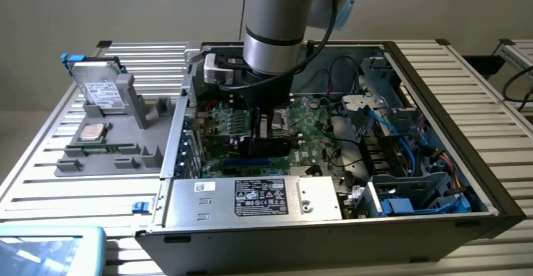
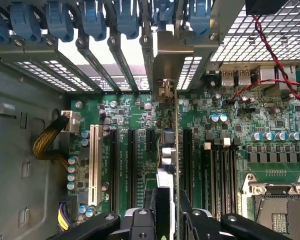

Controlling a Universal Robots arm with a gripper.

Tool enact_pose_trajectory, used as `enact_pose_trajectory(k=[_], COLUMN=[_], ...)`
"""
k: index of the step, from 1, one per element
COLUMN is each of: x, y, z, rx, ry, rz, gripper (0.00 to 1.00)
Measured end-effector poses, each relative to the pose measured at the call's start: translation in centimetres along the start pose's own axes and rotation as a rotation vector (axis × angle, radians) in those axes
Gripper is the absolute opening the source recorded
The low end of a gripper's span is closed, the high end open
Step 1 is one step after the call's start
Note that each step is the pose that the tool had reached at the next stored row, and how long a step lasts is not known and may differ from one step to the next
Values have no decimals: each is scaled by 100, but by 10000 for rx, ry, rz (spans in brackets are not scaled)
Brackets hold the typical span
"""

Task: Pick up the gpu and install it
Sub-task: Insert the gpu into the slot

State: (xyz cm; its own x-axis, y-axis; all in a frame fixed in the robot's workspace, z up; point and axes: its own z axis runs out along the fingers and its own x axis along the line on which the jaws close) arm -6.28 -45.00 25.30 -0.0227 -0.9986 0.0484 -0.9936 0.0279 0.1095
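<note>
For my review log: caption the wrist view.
Hand grips flat green gpu card edge-on over black slots of green motherboard.

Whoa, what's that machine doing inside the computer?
A robot arm reaches into the open computer case. Its pincer grips the gpu, a small green card, edge-down over the motherboard and its expansion slots. Whether the card is seated in a slot cannot be told.
</note>
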Motion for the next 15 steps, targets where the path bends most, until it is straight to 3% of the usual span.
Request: enact_pose_trajectory(k=[15], x=[-7], y=[33], z=[27], rx=[20], ry=[12], rz=[1], gripper=[28])
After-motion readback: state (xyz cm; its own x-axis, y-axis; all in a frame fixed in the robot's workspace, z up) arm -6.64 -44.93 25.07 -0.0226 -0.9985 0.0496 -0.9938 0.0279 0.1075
